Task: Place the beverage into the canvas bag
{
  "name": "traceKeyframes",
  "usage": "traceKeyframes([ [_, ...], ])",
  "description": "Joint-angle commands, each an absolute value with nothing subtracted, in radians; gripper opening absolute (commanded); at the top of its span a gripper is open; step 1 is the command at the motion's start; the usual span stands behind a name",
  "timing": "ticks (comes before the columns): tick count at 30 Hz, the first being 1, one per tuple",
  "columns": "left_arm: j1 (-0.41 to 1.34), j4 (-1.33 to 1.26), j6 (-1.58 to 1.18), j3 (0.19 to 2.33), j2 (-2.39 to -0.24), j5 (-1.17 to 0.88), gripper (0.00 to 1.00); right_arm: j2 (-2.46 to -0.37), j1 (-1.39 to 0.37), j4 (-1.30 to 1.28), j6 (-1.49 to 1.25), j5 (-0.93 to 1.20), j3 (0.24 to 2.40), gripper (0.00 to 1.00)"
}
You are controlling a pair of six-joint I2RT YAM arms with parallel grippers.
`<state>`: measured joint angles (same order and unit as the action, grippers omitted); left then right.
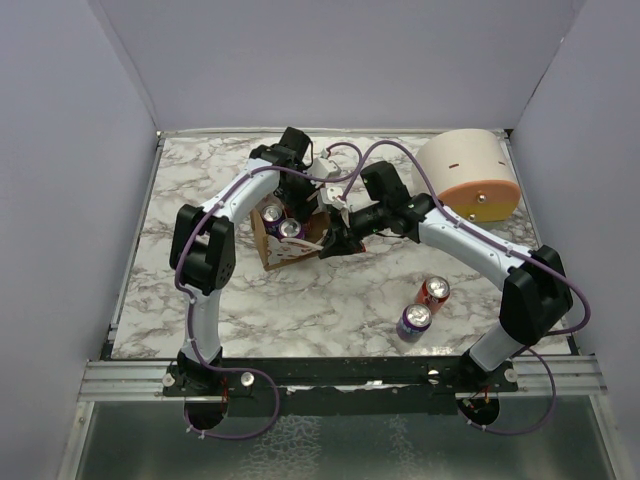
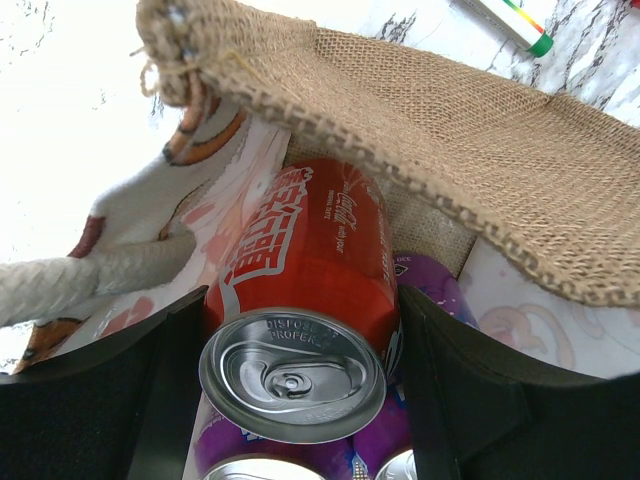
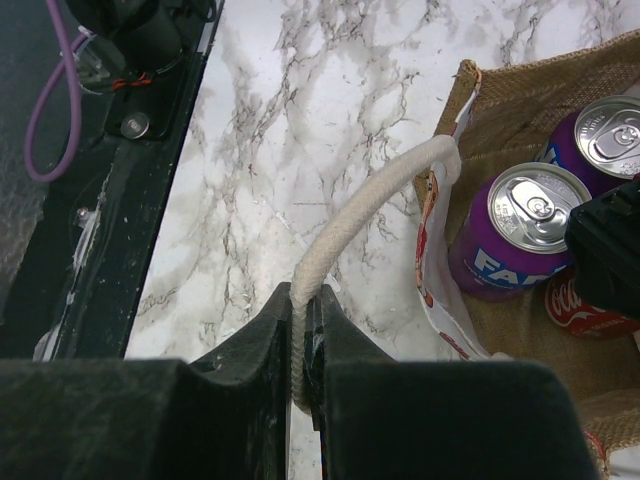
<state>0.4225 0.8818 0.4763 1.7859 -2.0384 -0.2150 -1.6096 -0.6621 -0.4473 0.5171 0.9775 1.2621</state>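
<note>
Little room is left in the canvas bag [image 3: 520, 95]: a purple Fanta can [image 3: 515, 235] and a second purple can [image 3: 600, 140] stand upright, the red Coca-Cola can [image 2: 320, 230] and left gripper [image 2: 300, 300] wedged beside them. The right gripper [image 3: 308, 345], pinching the rope handle [image 3: 370, 210], blocks the bag's right side; the marble table [image 1: 330, 300] lies open in front, apart from a loose red can [image 1: 435, 291] and a loose purple can [image 1: 413, 321]

We see a white marbled desk [image 1: 330, 290] beneath the left claw [image 1: 287, 208], pale walls [image 1: 330, 60] rising beyond it.
</note>
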Motion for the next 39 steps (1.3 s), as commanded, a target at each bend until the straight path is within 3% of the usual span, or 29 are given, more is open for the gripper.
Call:
traceKeyframes([
  [1, 0.422, 0.854, 0.471, 1.790, -2.047, -0.171, 0.61, -1.575, -0.667, -0.440, 0.512, 0.988, 1.258, 0.01],
  [14, 0.422, 0.867, 0.470, 1.808, -2.055, -0.172, 0.79, -1.563, -0.667, -0.443, 0.519, 0.983, 1.252, 0.01],
  [27, 0.422, 0.882, 0.469, 1.826, -2.028, -0.187, 0.87, -1.553, -0.667, -0.446, 0.525, 0.986, 1.248, 0.02],
  [36, 0.422, 0.893, 0.486, 1.857, -1.980, -0.194, 0.92, -1.547, -0.667, -0.451, 0.524, 0.991, 1.252, 0.13],
  [39, 0.422, 0.903, 0.489, 1.865, -1.961, -0.205, 0.93, -1.549, -0.668, -0.457, 0.523, 0.995, 1.260, 0.23],
])
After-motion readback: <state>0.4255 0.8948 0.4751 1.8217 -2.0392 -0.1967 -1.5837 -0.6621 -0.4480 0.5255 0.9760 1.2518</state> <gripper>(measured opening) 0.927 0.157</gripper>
